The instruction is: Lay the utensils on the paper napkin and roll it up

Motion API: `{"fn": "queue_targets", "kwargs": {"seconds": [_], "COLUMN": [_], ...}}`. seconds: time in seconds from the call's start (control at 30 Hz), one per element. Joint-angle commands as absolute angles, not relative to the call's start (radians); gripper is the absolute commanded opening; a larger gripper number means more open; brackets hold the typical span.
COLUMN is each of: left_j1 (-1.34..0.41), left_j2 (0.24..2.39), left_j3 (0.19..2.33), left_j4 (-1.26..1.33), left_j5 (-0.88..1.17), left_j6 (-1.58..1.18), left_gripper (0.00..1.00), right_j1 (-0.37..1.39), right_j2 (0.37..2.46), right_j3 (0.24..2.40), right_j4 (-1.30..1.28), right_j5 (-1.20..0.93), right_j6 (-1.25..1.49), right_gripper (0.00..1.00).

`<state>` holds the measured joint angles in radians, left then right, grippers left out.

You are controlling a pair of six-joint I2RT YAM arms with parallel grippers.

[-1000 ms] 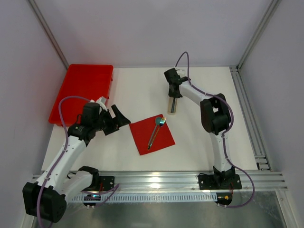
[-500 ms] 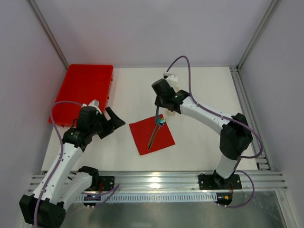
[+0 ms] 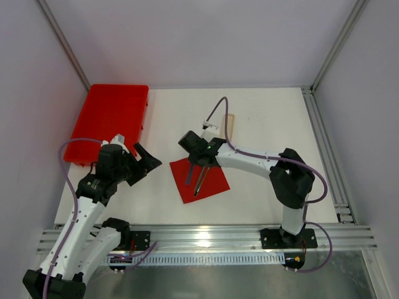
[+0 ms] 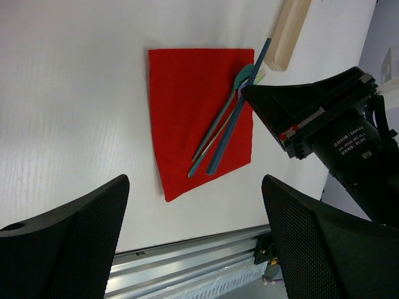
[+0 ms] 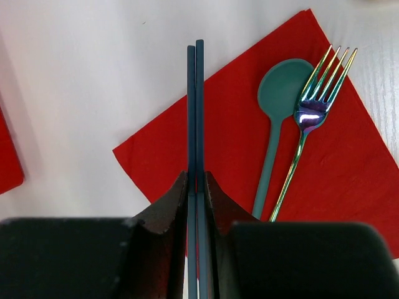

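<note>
Above the table, top view: shows paper napkin (image 3: 215, 184) flat on the white table (image 3: 268, 124), near centre. Puts right gripper (image 3: 193, 163) low over the napkin's far-left edge, clamped narrow on thin dark-blue sticks (image 3: 189, 175) slanting over the sheet. Shows spoon (image 3: 201, 180) and fork only as one dark line on the napkin, just right of the sticks. Puts left gripper (image 3: 149, 157) left of the napkin, apart from it, jaws spread wide. Notes red tray (image 3: 109, 118) at far left, beige strip (image 3: 229, 123) beyond the right arm.

Left wrist view: looks down between wide-set fingers (image 4: 68, 243) onto the napkin (image 4: 181, 112). Finds spoon (image 4: 245, 75) and fork (image 4: 259, 73) side by side along its right half. Finds sticks (image 4: 227, 134) alongside, upper end past the napkin edge near the strip (image 4: 292, 31). Cannot tell whether the lower end touches paper.

Right wrist view: shows two sticks (image 5: 195, 112) pressed together between closed fingers (image 5: 171, 205), pointing out past the napkin (image 5: 230, 143) edge. Shows spoon (image 5: 283, 87) and fork (image 5: 312, 106) to their right, on the paper.
</note>
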<state>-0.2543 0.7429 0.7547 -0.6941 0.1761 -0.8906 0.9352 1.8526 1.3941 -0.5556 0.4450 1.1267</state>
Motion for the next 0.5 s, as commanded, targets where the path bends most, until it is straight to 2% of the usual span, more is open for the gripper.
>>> {"fn": "queue_targets", "kwargs": {"seconds": [0.0,0.47], "left_j1": [-0.258,-0.256], "left_j2": [0.733,0.735], "left_j3": [0.756,0.750], "left_j4": [-0.699,-0.698], "left_j5": [0.187,0.204], "left_j6": [-0.904,-0.893], "left_gripper": [0.88,0.88], "right_j1": [0.939,0.942], "right_j2": [1.864,1.979], "right_j3": [1.396,1.453], "right_j4": [-0.561,-0.637], "right_j5": [0.522,0.558], "right_j6": [1.230,1.273], "right_gripper": [0.04,0.03]}}
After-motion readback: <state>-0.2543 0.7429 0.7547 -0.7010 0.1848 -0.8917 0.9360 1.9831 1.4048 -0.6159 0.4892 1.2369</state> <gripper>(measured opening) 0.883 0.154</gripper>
